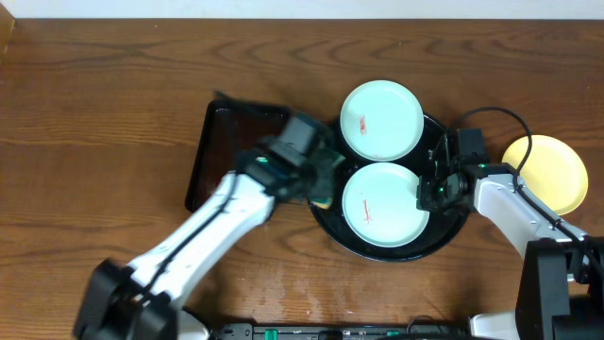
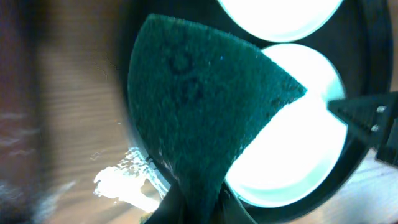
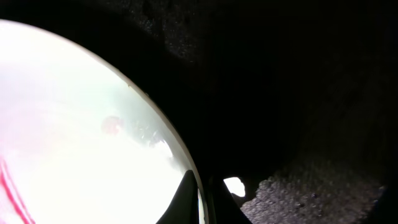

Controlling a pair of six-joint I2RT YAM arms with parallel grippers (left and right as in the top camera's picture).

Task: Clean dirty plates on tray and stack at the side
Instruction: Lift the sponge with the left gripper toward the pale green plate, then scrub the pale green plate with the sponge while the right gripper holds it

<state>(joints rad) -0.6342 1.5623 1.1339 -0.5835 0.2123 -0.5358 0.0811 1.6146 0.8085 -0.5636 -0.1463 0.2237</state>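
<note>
Two mint-white plates with red smears lie on the round black tray (image 1: 321, 219): the far plate (image 1: 381, 120) and the near plate (image 1: 382, 204). The pale yellow plate (image 1: 547, 174) lies on the table to the right of the tray. My left gripper (image 1: 319, 181) is shut on a dark green sponge (image 2: 205, 106) at the left edge of the near plate (image 2: 298, 149). My right gripper (image 1: 432, 192) is shut on the near plate's right rim (image 3: 202, 199), one finger on each side. A red smear (image 3: 12, 186) shows on that plate (image 3: 74, 124).
A dark brown rectangular tray (image 1: 209, 151) lies left of the black tray, partly under my left arm. The right gripper's fingers (image 2: 373, 121) show at the right edge of the left wrist view. The table is wood.
</note>
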